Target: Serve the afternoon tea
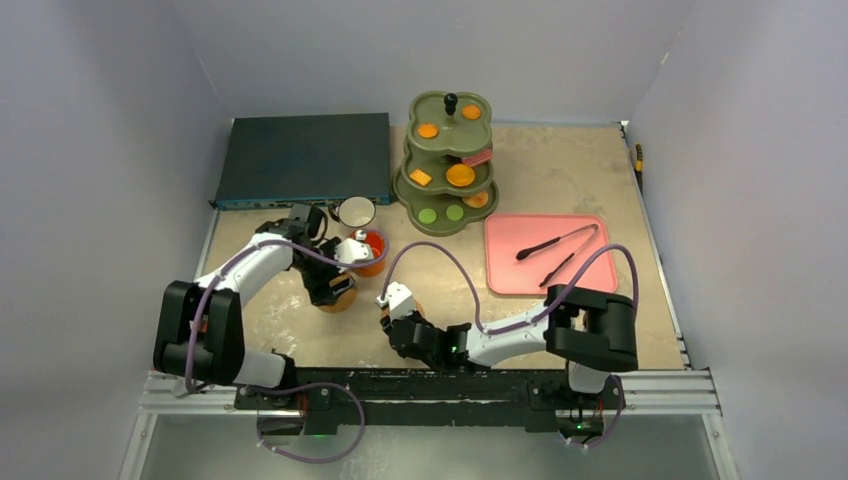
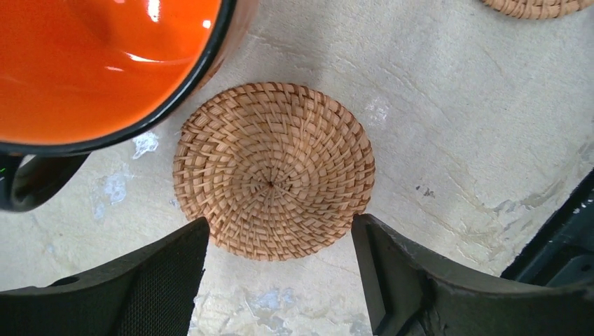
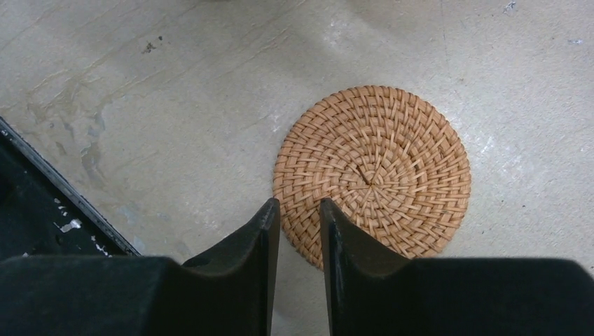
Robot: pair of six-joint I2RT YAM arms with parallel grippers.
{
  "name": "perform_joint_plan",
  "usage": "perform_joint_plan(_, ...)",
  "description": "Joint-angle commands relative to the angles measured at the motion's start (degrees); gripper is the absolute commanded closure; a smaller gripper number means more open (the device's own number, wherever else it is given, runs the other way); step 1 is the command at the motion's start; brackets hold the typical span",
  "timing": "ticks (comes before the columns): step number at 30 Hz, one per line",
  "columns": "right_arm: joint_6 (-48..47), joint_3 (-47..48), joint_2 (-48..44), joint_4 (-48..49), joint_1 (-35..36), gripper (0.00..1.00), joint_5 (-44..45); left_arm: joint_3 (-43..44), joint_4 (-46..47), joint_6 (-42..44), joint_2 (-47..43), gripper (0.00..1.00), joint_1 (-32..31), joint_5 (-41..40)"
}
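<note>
At the far left of the table (image 1: 620, 330) a flat dark-blue box (image 1: 305, 158) lay against the back wall. In front of it the left hand (image 2: 280, 224) pointed down over the left coaster (image 2: 273, 171). Its jaws stood wide, one to each side of the coaster's near edge, and held nothing. The woven disc lay flat on the table. The white mug (image 1: 354, 211) stood just behind that hand, near the box's front right corner. The orange mug (image 2: 98, 63) stood beside it, its rim just past the left coaster's far edge and its dark handle turned outward. Nearer the arm bases, the right hand (image 3: 299, 206) hovered at the near edge of the right coaster (image 3: 371, 175). Its jaws were only a narrow slit apart, with nothing gripped between them, and that coaster also lay flat. Further right and to the back stood the olive-green three-tier stand (image 1: 447, 165), with orange biscuits (image 1: 427, 130) on its top tier and green biscuits (image 1: 428, 215) on its bottom tier. To the right of it a pink tray (image 1: 590, 275) held one pair of black tongs (image 1: 555, 242).
</note>
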Motion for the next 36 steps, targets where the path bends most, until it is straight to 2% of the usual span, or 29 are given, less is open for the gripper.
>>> perform_joint_plan(1, -0.61, 0.58, 0.51, -2.81, -1.68, 0.71, 1.73, 4.19, -3.32, -1.85, -3.35, 0.24, -0.1, 1.27)
perform_joint_plan(6, -3.28, -2.22, -1.33, 0.12, -6.81, 0.71, -1.17, 11.32, -9.67, -3.87, -4.94, 0.16, -0.1, 4.97)
perform_joint_plan(11, -6.03, -3.35, -3.11, 1.7, -10.1, 0.72, -1.71, 15.97, -13.36, -5.0, -6.7, 0.14, -0.1, 8.06)
perform_joint_plan(20, -5.75, -4.21, -6.62, -0.75, -13.55, 0.7, -0.7, 16.16, -8.73, -6.27, -4.9, 0.15, 0.0, 4.68)
perform_joint_plan(28, -5.58, -4.75, -10.53, -1.1, -13.75, 0.7, -2.19, 15.32, -3.73, -6.61, -3.27, 0.18, 0.95, 2.73)
perform_joint_plan(36, -2.99, -1.44, -4.61, 0.49, -13.84, 0.71, -4.6, 15.17, -1.69, -3.31, 0.12, 0.22, 2.98, 5.41)
